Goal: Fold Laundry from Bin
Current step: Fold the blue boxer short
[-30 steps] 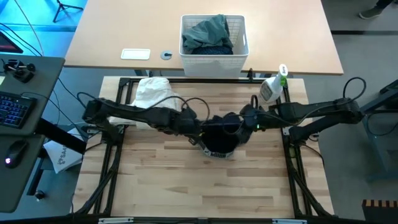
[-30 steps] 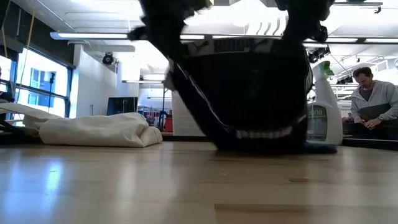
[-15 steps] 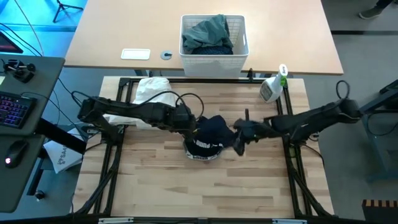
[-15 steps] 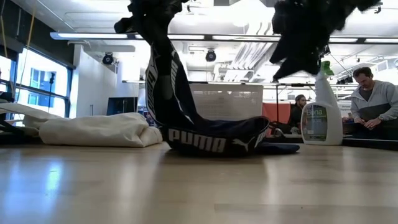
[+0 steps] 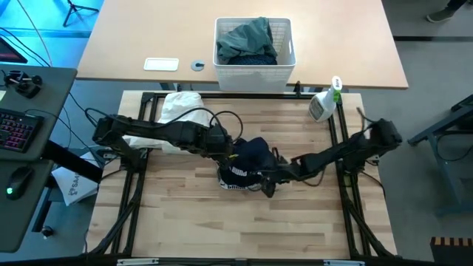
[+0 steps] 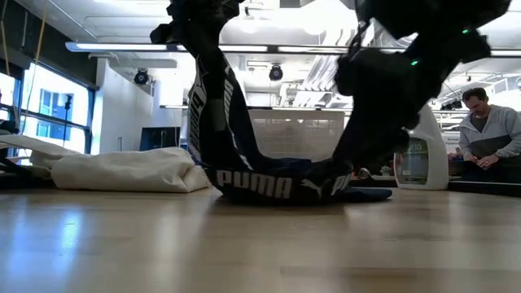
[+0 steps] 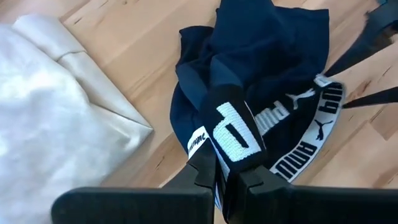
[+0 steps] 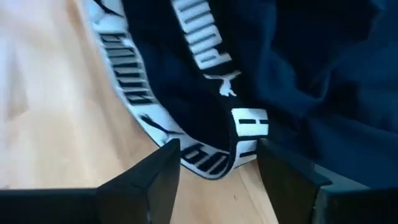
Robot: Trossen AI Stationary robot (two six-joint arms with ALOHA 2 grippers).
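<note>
Black Puma garment (image 5: 247, 164) heaped at centre of the high view on the wooden table (image 5: 192, 222). Left gripper (image 7: 222, 177) clamped on a fold of its lettered waistband, lifting it. Right gripper (image 8: 217, 163) spread wide, fingers either side of the waistband, low by the garment's right edge. Bin (image 5: 254, 68) with more laundry (image 5: 247, 41) at top centre.

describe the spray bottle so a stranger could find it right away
Start at the white bin on the far desk, then drop to the wooden table's far right corner. The spray bottle stands there by the frame: white, with a green nozzle, the only hard item near the clothes.
</note>
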